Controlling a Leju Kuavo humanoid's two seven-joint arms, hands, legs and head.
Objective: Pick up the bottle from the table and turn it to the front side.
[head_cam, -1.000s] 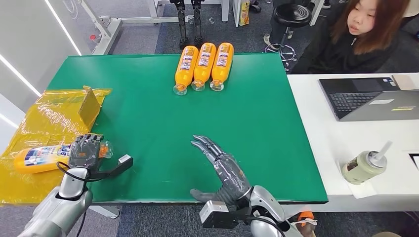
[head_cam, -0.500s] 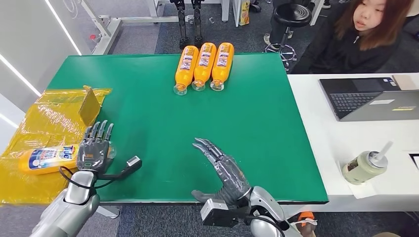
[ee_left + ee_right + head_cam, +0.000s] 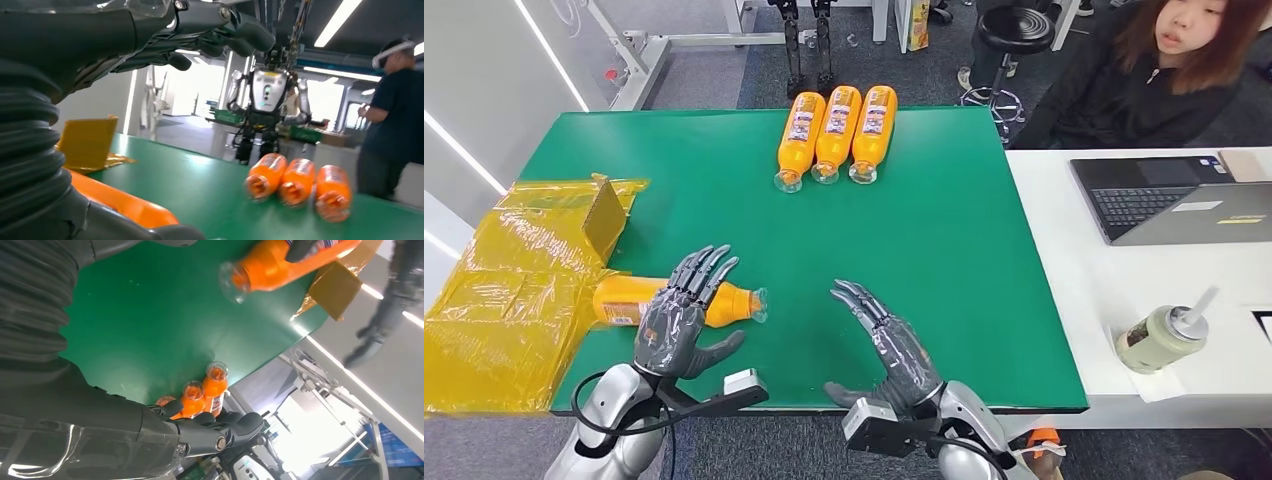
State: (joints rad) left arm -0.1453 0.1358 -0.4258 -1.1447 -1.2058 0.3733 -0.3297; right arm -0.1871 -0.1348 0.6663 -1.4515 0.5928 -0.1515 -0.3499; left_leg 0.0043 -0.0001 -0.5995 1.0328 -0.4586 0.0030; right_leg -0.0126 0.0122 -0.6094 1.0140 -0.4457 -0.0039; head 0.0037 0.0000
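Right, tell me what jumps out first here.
Three orange bottles lie side by side at the far edge of the green table. Nearer, a fourth bottle lies on its side beneath the left robot hand, beside crumpled yellow plastic. The right robot hand hovers open.

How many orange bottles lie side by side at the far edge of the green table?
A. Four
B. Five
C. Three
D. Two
C: the head view shows three orange bottles lying together at the far edge of the green table, apart from the single bottle near the left robot hand.
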